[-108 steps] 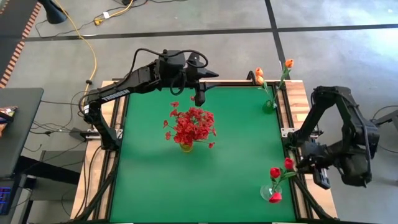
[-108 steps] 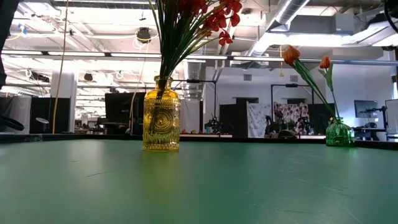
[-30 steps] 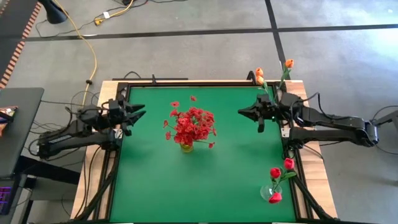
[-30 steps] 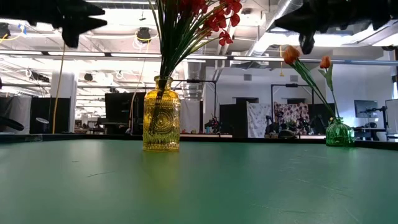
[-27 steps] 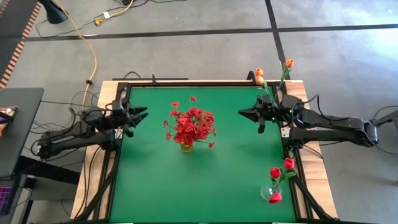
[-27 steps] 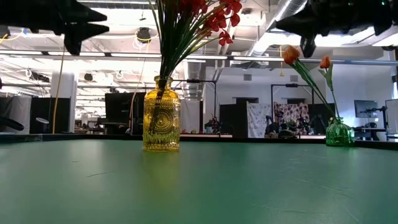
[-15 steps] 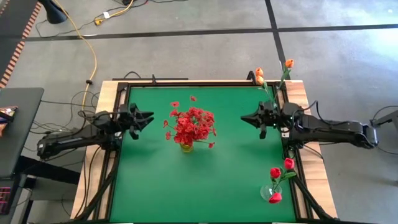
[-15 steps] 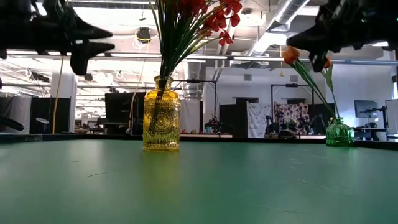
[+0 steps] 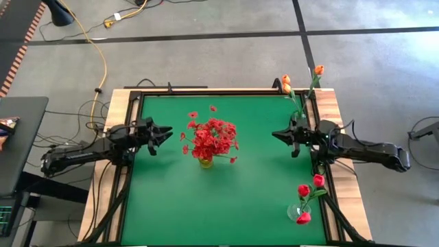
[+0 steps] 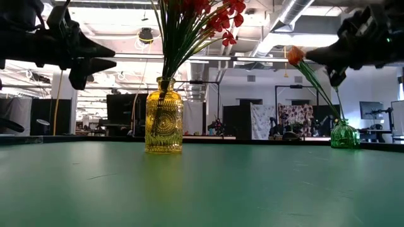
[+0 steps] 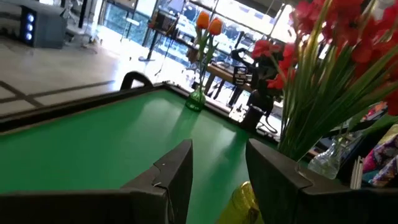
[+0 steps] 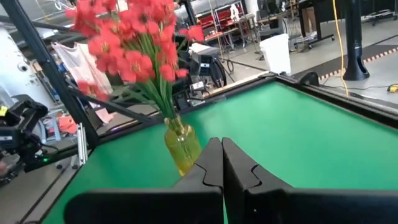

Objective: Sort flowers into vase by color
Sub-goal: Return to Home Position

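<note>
Left arm lies low along the table's left edge; left gripper [image 9: 164, 130] is over the green mat [image 9: 247, 185], pointing inward, fingers spread with a clear gap between them in the left wrist view [image 11: 217, 149], holding nothing. Mid-table: yellow vase [image 9: 206, 162] upright, holding the red sprigs [image 9: 211, 137], well apart from both grippers. Right gripper [image 9: 276, 134] is over the mat near the right edge, pointing toward the yellow vase; fingers pressed together with nothing between them in the right wrist view [image 12: 221, 142]. Far right corner: green vase [image 9: 296, 116] holding the orange tulips [image 9: 286, 82], stems leaning. Near right edge: clear vase [image 9: 296, 214] holding the red-pink tulips [image 9: 303, 190]. No stems lie loose on the mat.
</note>
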Tool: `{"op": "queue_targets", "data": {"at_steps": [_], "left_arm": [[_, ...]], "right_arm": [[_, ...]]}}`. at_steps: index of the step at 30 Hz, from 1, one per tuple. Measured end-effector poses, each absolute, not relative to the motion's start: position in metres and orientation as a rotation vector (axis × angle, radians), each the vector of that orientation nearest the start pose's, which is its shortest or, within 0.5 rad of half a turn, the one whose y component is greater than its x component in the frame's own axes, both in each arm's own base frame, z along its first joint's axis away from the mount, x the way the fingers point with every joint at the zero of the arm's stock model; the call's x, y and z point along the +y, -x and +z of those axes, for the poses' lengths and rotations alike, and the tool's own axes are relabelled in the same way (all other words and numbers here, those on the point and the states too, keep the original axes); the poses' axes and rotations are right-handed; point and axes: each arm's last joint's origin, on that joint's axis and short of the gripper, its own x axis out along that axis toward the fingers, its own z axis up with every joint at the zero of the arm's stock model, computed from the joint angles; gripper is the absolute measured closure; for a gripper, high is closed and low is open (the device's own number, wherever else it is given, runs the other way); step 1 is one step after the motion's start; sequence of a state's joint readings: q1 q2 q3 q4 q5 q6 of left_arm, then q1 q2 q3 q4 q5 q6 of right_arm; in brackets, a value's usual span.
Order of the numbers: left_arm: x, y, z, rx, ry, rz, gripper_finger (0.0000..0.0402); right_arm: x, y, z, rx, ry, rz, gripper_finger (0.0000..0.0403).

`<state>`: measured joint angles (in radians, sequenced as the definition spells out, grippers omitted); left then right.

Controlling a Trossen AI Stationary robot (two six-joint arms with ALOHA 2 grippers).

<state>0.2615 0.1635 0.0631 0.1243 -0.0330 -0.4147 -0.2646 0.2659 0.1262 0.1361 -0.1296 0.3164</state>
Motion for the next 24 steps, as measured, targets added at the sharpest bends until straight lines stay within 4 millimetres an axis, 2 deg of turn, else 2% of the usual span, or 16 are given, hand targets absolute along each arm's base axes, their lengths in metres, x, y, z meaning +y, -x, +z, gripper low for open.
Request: {"op": "queue_targets", "data": {"at_steps": [7,13,17,21,24], "left_arm": [[0.028,-0.102,0.181,-0.063,0.447,0.29,0.0265],[0.028,-0.102,0.181,-0.055,0.443,0.293,0.0265],[0.03,-0.103,0.175,0.004,0.393,0.356,0.0265],[0.033,-0.1,0.162,0.129,0.327,0.504,0.0265],[0.033,-0.1,0.161,0.126,0.395,0.52,0.0265]], "right_arm": [[-0.023,-0.101,0.172,-0.071,-0.327,-0.123,0.0386],[-0.022,-0.098,0.171,-0.063,-0.277,-0.115,0.0384],[-0.022,-0.099,0.166,-0.01,-0.24,-0.129,0.037],[-0.022,-0.099,0.164,0.018,-0.082,-0.128,0.0364],[-0.022,-0.1,0.164,0.024,-0.025,-0.13,0.0365]]}}
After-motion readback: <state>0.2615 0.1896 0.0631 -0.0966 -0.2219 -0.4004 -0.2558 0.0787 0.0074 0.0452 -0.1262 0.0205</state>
